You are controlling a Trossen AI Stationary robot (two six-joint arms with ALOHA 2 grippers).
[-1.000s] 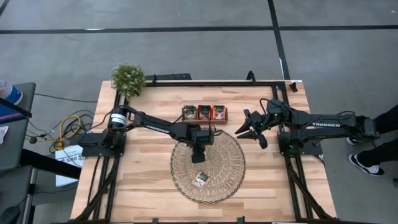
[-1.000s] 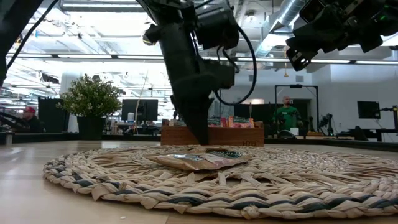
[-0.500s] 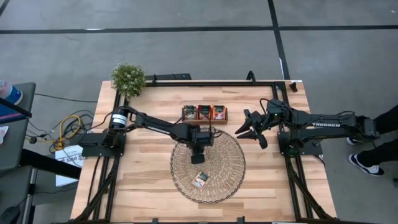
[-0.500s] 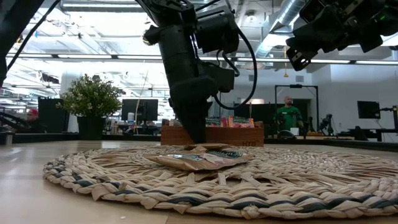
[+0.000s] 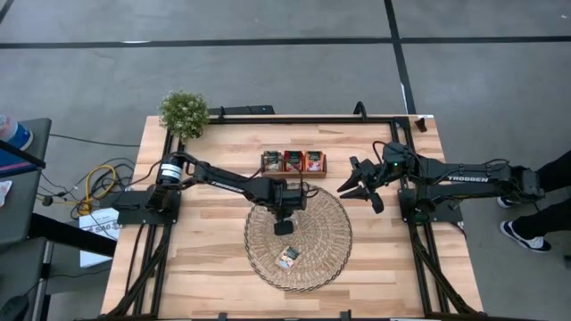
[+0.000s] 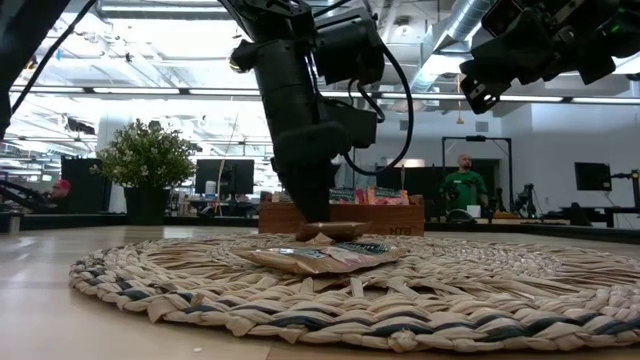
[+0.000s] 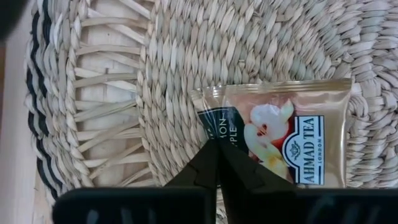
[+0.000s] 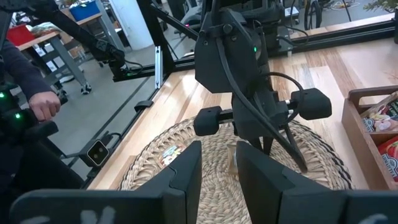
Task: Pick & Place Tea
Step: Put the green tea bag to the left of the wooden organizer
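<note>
Nearest to me on the woven mat [image 5: 298, 236], toward its near edge, 1 tea sachet [image 5: 287, 258] lies flat and untouched, clear of both arms.

Farther in, over the far-left part of the mat, the left gripper [image 5: 284, 225] stands nose-down with its fingers pressed together on the edge of a second sachet [image 7: 283, 134]. The left wrist view shows that packet plainly: a pale one with a dark band, its corner pinched right at the fingertips [image 7: 214, 163], the rest of it lying over the weave. From table height the gripper [image 6: 308, 215] seems to have this packet [image 6: 330, 230] barely clear of the mat, or just resting on it; I cannot say which.

Beyond the mat's far edge sits the wooden tray [image 5: 293, 162] with its 3 compartments, each already showing packets, red-orange ones in the middle and right slots.

To the right of the tray, close by the mat's far-right edge, the right gripper [image 5: 360, 181] hangs above the table with its fingers spread a little and nothing between them.

As I judge it, the job is nearly done: the tray is stocked, 2 sachets remain on the mat, and 1 of those is now gripped. What is left is carrying it to the tray, then fetching the near one.
</note>
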